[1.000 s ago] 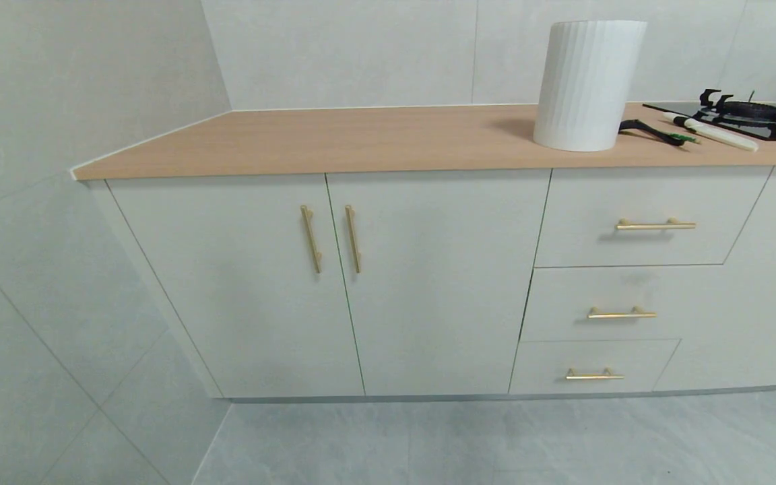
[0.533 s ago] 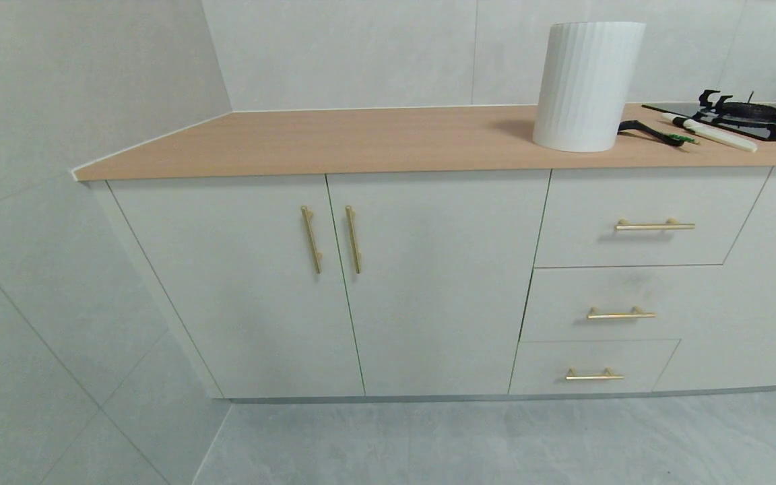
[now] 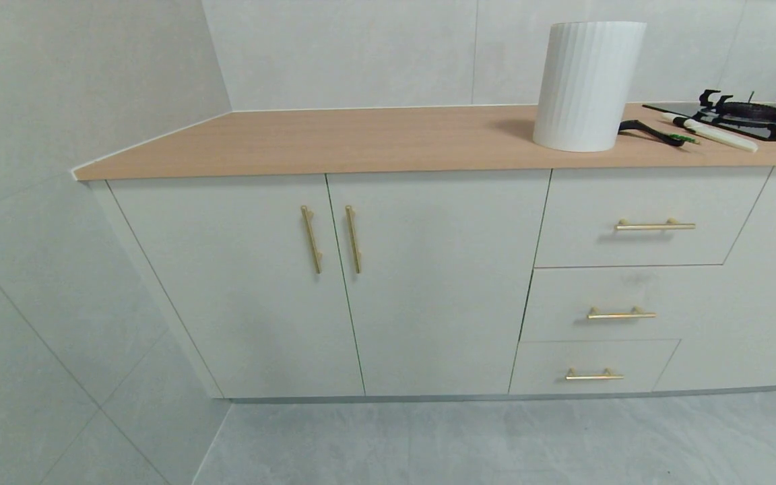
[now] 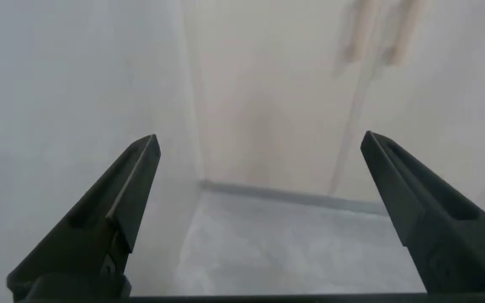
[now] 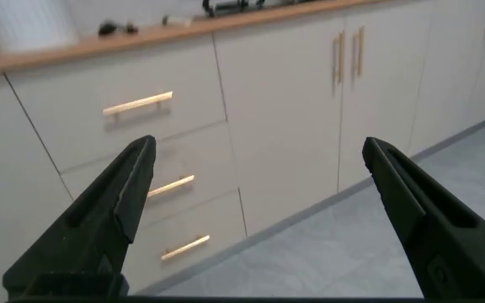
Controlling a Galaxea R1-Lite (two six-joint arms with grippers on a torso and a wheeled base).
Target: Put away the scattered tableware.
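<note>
A tall white ribbed holder (image 3: 589, 84) stands on the wooden countertop (image 3: 361, 138) at the right. Beside it lie a black-handled utensil (image 3: 654, 133) and a white-handled utensil (image 3: 711, 132), near the black gas hob (image 3: 752, 111). My left gripper (image 4: 259, 160) hangs open low down, facing the floor and the cabinet base. My right gripper (image 5: 259, 160) is open too, empty, facing the drawer fronts (image 5: 125, 126); the countertop with the holder (image 5: 23, 25) shows beyond it.
White cabinets run under the counter: two doors with gold handles (image 3: 332, 239) and three drawers (image 3: 630, 269) at the right. A tiled wall closes the left side. Grey floor (image 3: 496, 444) lies in front.
</note>
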